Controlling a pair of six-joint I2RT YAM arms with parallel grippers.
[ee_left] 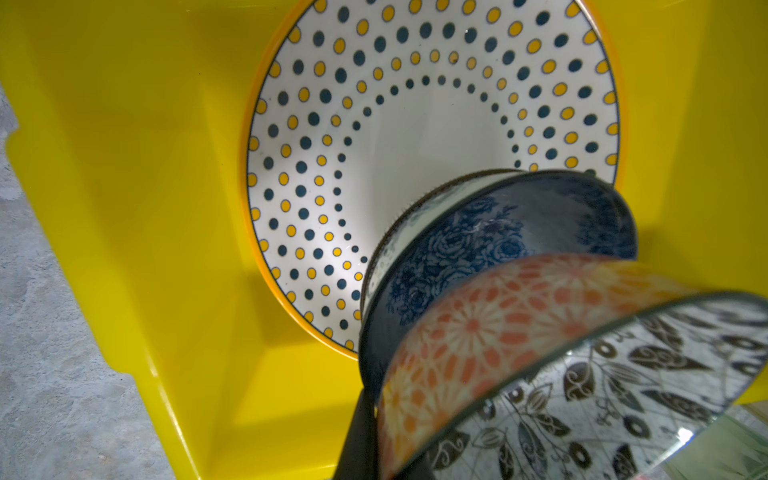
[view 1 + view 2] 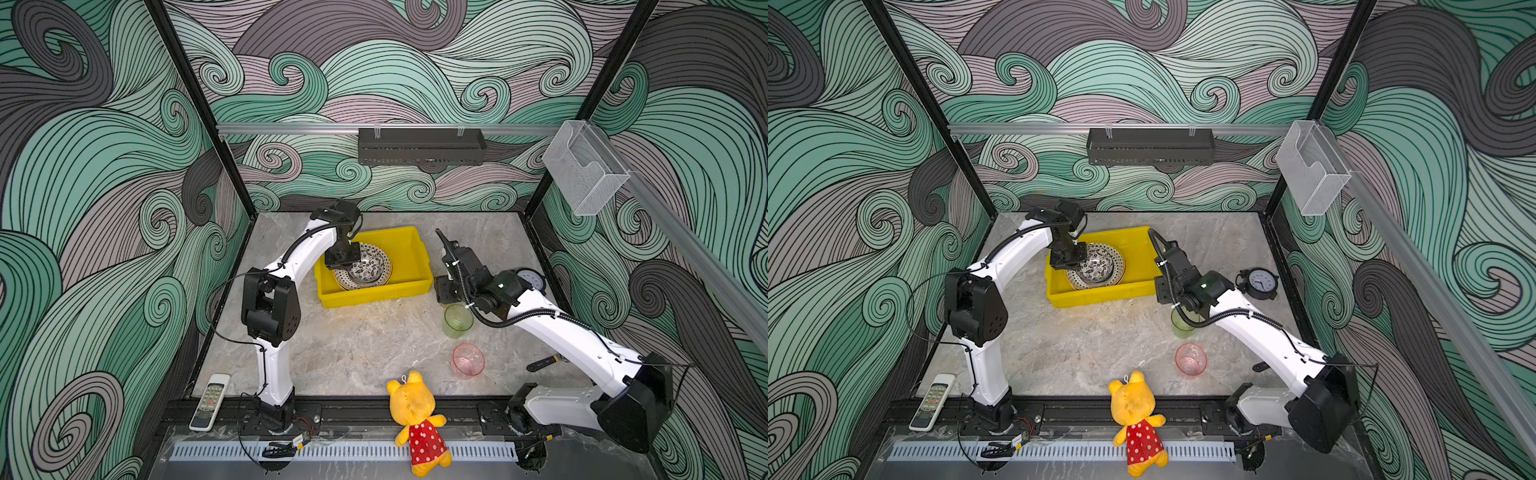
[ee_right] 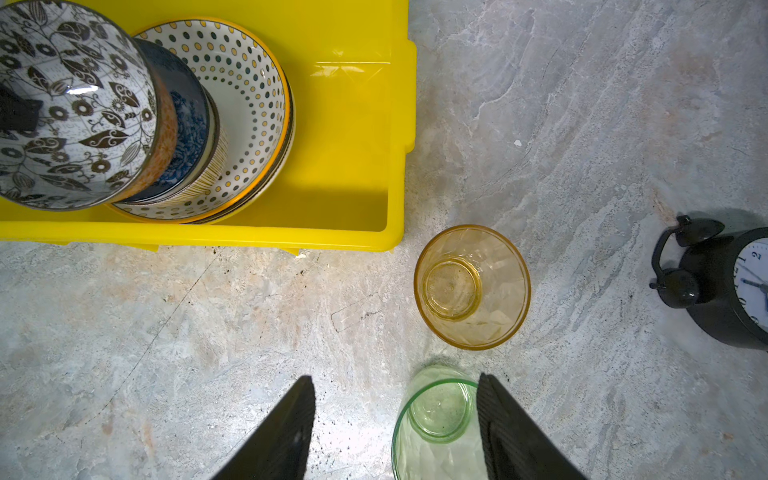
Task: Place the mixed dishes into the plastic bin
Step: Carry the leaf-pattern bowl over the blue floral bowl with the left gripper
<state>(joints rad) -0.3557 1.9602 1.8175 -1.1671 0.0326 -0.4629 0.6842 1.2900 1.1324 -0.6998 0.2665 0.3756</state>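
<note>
Left gripper is down inside the bin, clamped on the leafy bowl – one finger inside the rim, one against its orange outer wall. That bowl sits on top of the stack: blue bowl under it, a striped bowl below that, all on the dotted plate, with more plate rims showing beneath. The stack fills the bin's left half; the right half is bare yellow floor. Over to the right gripper – jaws spread wide, holding nothing, above the table just outside the bin's front right corner. The green cup stands upright below it, close to one finger, and the amber cup stands just beyond, between bin and clock. The pink cup stands apart nearer the front, with the bear at the table's front edge.
</note>
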